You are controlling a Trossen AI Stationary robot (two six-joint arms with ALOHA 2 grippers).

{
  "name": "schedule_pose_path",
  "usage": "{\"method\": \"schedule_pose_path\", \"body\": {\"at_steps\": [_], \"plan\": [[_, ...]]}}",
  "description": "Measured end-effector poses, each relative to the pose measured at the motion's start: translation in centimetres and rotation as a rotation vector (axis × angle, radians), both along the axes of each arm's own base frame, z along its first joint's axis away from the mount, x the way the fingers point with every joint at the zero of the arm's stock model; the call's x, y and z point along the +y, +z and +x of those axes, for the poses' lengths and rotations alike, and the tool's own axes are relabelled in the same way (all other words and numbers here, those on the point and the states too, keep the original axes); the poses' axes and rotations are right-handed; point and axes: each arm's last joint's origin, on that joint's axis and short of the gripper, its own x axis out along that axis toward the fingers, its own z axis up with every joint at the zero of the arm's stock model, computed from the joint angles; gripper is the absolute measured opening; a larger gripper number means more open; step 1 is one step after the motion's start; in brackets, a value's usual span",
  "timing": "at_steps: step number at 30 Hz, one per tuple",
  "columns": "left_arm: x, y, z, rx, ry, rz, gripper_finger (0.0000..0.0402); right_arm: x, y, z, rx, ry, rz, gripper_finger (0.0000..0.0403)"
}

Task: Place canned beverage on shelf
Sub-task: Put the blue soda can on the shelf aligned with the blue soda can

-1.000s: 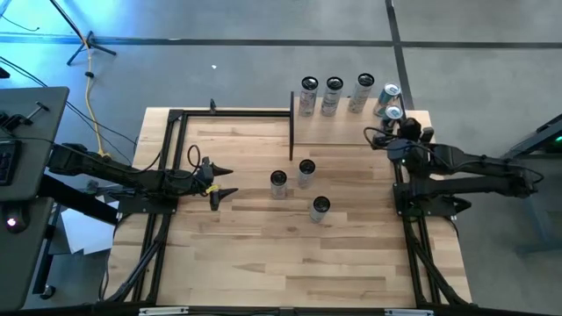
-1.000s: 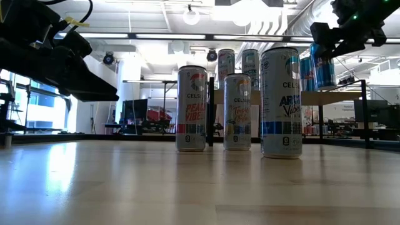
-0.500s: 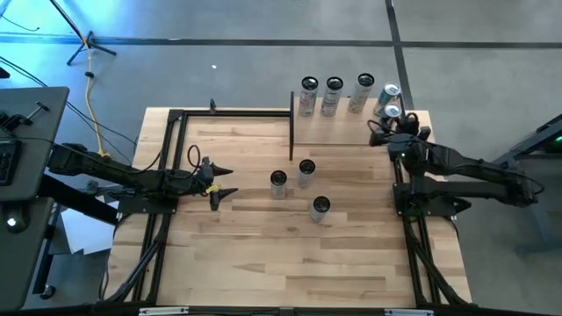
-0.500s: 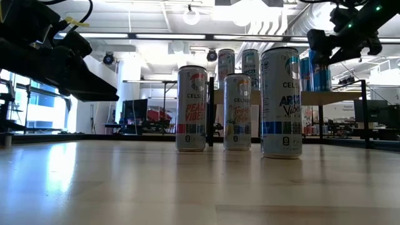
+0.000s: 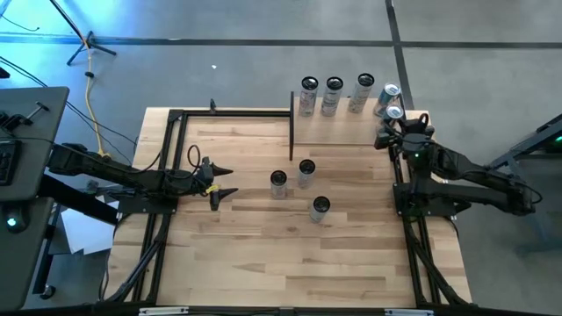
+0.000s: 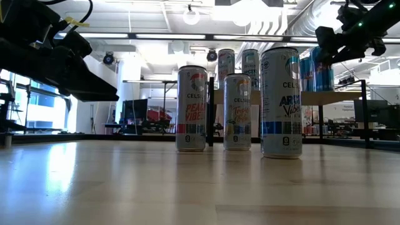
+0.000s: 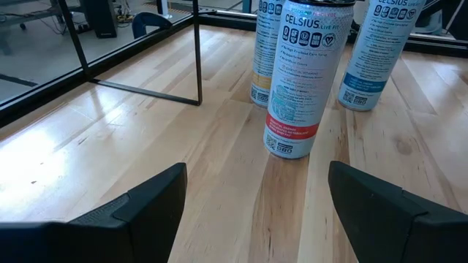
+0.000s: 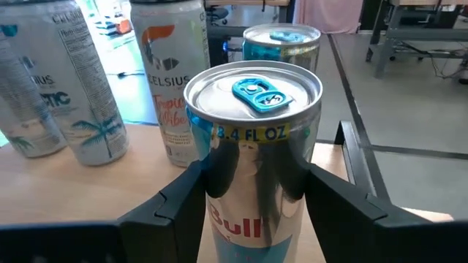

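Right wrist view shows the task's thing closest: a Red Bull can (image 8: 252, 153) with a blue pull tab, standing upright between the two dark fingers (image 8: 183, 201) of the right gripper (image 8: 256, 197), which are clamped on its sides. Just behind it on the same light-wood board stands a second blue-topped can (image 8: 281, 40). To one side of that are a Celsius can with an orange logo (image 8: 172, 80) and two pale Celsius cans with palm prints (image 8: 62, 88).

In the high view the held can (image 5: 394, 114) sits at the right end of the shelf (image 5: 338, 132), the raised board at the far right part of the desk (image 5: 263, 246), with the right gripper (image 5: 399, 125) at it and the arm reaching in from the desk's right side. The row along the shelf's far edge reads as three tall cans (image 5: 334, 95) and the other blue-topped can (image 5: 389, 92) at the right end, just beyond the held one.

Nearer than the shelf, three Celsius cans (image 5: 303, 186) stand upright on the desk, well apart from the shelf posts. The low view shows them as a red-lettered can (image 6: 191, 109), an orange-lettered one (image 6: 237, 112) and a blue "Arctic Vibe" can (image 6: 281, 103).

The left gripper (image 5: 221, 180) hovers left of these three cans, its fingers (image 7: 146, 208) spread apart with nothing between them, pointed at the red-banded can (image 7: 303, 80).
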Motion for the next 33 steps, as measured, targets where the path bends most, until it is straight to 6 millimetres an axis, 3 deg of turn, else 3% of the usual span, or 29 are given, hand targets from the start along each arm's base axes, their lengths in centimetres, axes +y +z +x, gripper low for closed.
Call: {"method": "schedule_pose_path", "body": {"at_steps": [33], "plan": [[0.00, -0.01, 0.00, 0.001, 0.000, 0.000, 0.0305, -0.94, 0.12, -0.69, -0.016, 0.007, 0.038, 0.0200]]}}
